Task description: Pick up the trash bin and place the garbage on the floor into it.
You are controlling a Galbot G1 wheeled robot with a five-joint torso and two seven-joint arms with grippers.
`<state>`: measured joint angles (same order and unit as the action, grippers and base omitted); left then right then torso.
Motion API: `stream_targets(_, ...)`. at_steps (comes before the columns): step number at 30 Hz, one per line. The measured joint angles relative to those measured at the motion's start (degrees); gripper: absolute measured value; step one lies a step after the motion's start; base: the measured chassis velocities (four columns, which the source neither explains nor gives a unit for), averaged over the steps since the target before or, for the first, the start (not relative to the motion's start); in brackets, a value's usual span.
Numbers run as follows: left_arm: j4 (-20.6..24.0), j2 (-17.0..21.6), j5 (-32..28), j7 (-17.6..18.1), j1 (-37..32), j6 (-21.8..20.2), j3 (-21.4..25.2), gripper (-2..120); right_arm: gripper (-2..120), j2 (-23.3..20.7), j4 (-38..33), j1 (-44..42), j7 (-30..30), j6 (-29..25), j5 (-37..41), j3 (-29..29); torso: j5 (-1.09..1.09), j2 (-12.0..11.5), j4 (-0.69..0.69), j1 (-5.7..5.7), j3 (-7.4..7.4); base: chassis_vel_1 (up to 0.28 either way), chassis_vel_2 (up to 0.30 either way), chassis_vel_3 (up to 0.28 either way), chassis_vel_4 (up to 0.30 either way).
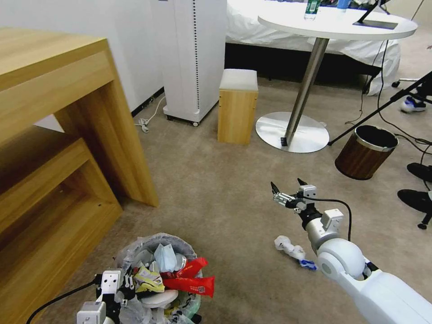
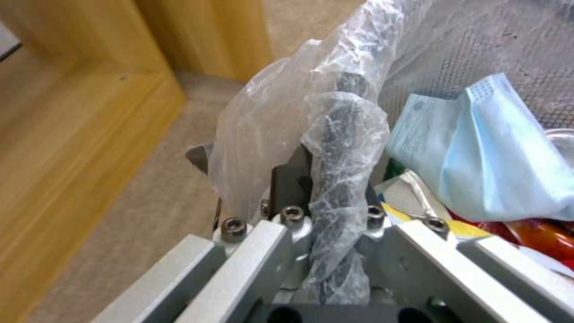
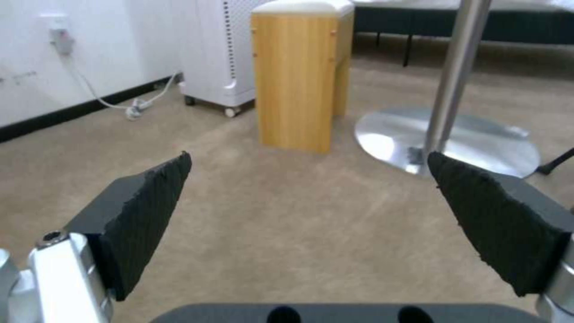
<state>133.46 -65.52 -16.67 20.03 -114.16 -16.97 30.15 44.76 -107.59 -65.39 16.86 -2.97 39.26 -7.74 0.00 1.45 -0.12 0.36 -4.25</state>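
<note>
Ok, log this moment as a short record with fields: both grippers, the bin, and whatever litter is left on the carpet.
left gripper: shut on the trash bin's bagged rim
right gripper: open, held above bare carpet
trash bin: at the robot's front left, piled with litter, red wrapper overhanging
garbage on floor: crumpled paper with a blue-white scrap, beside the right arm
brown bin: far right, upright

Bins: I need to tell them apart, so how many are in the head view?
2. The trash bin, bag-lined and full, is near the desk with the left gripper shut on its rim; a brown bin stands beside the round table's base.
</note>
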Motion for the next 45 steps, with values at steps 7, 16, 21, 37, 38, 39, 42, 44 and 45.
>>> stream_targets(7,0.22,-0.34,0.71,-0.45,-0.61,0.41,-0.02,0,100,-0.01,0.71,0.02,-0.87,-1.07,-2.66,0.35,0.05,0.00,-0.02,0.01,-0.01,-0.235,-0.174,0.231,0.166)
stream_targets(16,0.30,-0.97,1.54,-0.72,-1.09,0.73,-0.04,0,100,0.01,0.59,0.40,-0.83,-1.46,-0.83,1.11,-0.02,0.00,0.00,0.01,0.01,0.004,-0.032,0.004,0.020)
stream_targets(21,0.15,-1.13,2.03,-0.75,-1.26,0.85,-0.07,0,100,0.42,0.45,-0.20,-0.91,-1.97,-0.66,1.67,-0.02,0.00,0.00,0.01,0.01,0.000,0.000,0.000,0.000)
stream_targets(37,-0.84,0.24,-0.22,-1.01,-0.13,0.85,0.28,0,100,-4.21,8.25,8.82,-2.13,10.08,-0.48,16.44,0.00,0.00,0.00,0.00,0.01,-0.033,-0.031,0.029,0.028)
stream_targets(38,-0.84,0.24,-0.22,-1.01,-0.13,0.85,0.28,0,100,-4.21,8.25,8.82,-2.13,10.08,-0.48,16.44,0.00,0.00,0.00,0.00,0.01,0.000,0.000,0.000,0.000)
stream_targets(39,-1.22,0.44,-0.11,-1.06,-0.30,0.95,0.30,0,100,-4.91,9.85,11.15,-5.04,12.38,3.25,20.18,0.01,0.00,-0.01,0.01,0.00,0.000,0.000,0.000,0.000)
stream_targets(42,-1.77,0.61,-0.09,-1.00,-0.37,1.00,0.39,0,100,-4.55,13.03,14.77,-7.81,14.91,4.06,25.64,-0.01,0.00,-0.01,0.00,0.00,0.000,0.000,0.000,0.000)
stream_targets(44,-2.01,0.65,-0.01,-0.91,-0.43,1.01,0.46,0,100,-3.27,15.23,16.68,-7.72,16.92,3.60,28.82,0.02,0.00,0.01,0.01,0.00,0.000,0.000,0.000,0.000)
stream_targets(45,-2.21,0.61,0.00,-0.84,-0.57,1.02,0.55,0,100,-2.52,16.31,17.27,-7.23,18.69,3.55,30.23,0.04,0.00,0.01,0.01,0.00,0.000,0.000,0.000,0.000)
